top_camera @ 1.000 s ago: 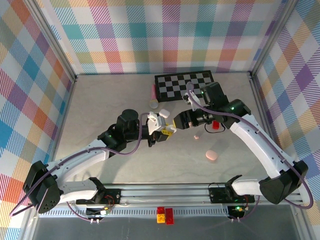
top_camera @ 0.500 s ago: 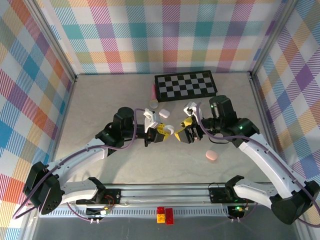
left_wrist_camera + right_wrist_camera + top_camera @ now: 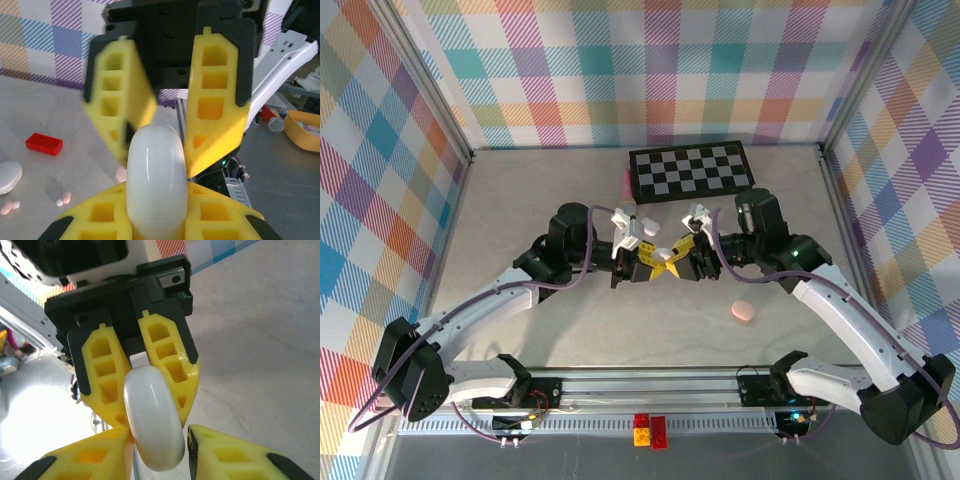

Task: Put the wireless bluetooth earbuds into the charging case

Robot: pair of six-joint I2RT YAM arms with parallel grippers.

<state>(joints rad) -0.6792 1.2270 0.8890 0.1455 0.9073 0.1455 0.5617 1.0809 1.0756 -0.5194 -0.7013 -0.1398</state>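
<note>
Right hand [image 3: 676, 251] has advanced onto the case [image 3: 156, 180] clamped in left hand [image 3: 656, 262], jaws narrowing; firm contact cannot be told. Risk: uneven squeeze levers case out, dropping it.

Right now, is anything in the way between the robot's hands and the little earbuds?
Yes: the white case. The left hand grips it in the air, the right hand straddles it, and the earbuds lie on the table below.

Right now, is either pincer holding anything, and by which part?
Left pincer is clamped on the white pebble-shaped plastic case, pinching its broad faces at one end. Right pincer has its fingers flanking the opposite end; a firm grip cannot be told.
</note>
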